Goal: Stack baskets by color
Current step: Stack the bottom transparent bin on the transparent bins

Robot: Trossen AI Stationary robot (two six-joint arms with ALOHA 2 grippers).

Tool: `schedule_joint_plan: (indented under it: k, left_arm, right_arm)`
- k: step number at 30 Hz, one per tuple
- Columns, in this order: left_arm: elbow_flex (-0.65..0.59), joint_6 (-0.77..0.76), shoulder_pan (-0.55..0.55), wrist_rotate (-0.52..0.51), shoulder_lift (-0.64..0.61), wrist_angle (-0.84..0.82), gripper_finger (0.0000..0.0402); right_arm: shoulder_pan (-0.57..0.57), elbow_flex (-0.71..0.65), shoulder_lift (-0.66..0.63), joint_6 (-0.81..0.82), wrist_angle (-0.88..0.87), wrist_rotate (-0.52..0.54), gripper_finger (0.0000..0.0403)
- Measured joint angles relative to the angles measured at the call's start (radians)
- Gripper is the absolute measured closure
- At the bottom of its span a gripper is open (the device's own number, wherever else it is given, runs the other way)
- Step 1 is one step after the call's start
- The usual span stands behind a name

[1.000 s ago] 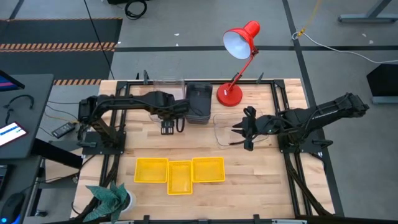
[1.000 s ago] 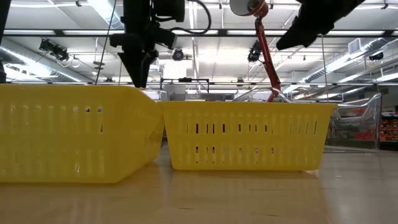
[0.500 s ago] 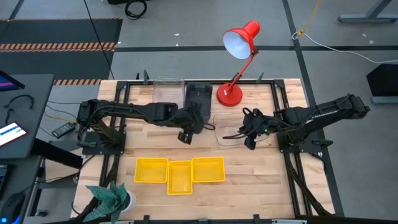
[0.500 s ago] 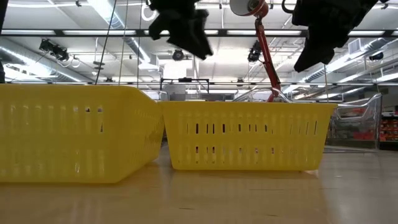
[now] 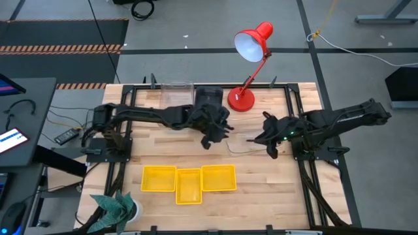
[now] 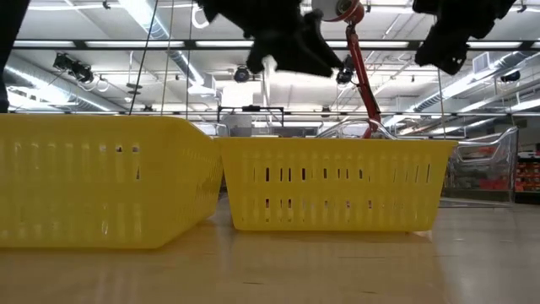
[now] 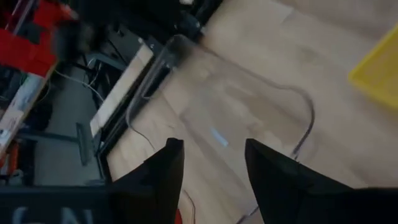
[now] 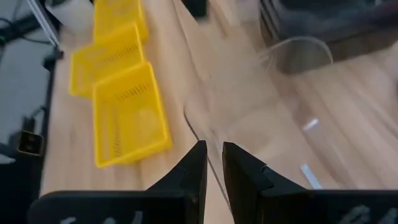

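My right gripper [image 8: 213, 163] hovers nearly closed above the clear basket. My left gripper [image 7: 211, 165] hovers spread above it. No writing is legible.

1. Honestly nothing readable anywhere: no text, labels, brand marks or numbers on the bright yellow slotted plastic baskets [image 5: 189, 181] or the red metal desk lamp [image 5: 251, 49].
2. The small lit screen [image 5: 9, 140] past the table's edge is way too tiny to read.
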Motion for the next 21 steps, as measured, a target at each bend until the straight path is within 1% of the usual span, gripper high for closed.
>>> schedule_joint_plan:
  k: [4, 6, 13, 15, 18, 20, 21]
  left_arm:
    - [-0.001, 0.061, 0.009, -0.024, 0.071, 0.027, 0.0229]
    - [-0.001, 0.072, 0.008, -0.05, 0.096, 0.004, 0.023]
    - [0.004, 0.083, 0.006, -0.048, 0.115, -0.091, 0.023]
    - [0.037, 0.083, 0.009, -0.045, 0.116, -0.166, 0.023]
    - [0.117, 0.082, 0.013, -0.044, 0.155, -0.201, 0.0231]
    - [0.185, 0.081, 0.013, -0.044, 0.193, -0.315, 0.0235]
    - [0.226, 0.084, 0.013, -0.04, 0.214, -0.346, 0.0238]
  right_arm:
    - [0.011, 0.0, -0.052, 0.007, 0.007, 0.063, 0.0347]
    - [0.016, 0.0, -0.067, 0.007, 0.008, 0.092, 0.0347]
    - [0.018, 0.0, -0.077, 0.007, 0.007, 0.104, 0.0347]
    - [0.018, 0.0, -0.077, 0.007, 0.007, 0.118, 0.0347]
    - [0.017, 0.0, -0.077, -0.001, 0.009, 0.136, 0.0347]
    - [0.018, 0.0, -0.076, -0.001, 0.012, 0.141, 0.0347]
    - [0.018, 0.0, -0.076, -0.002, 0.014, 0.142, 0.0347]
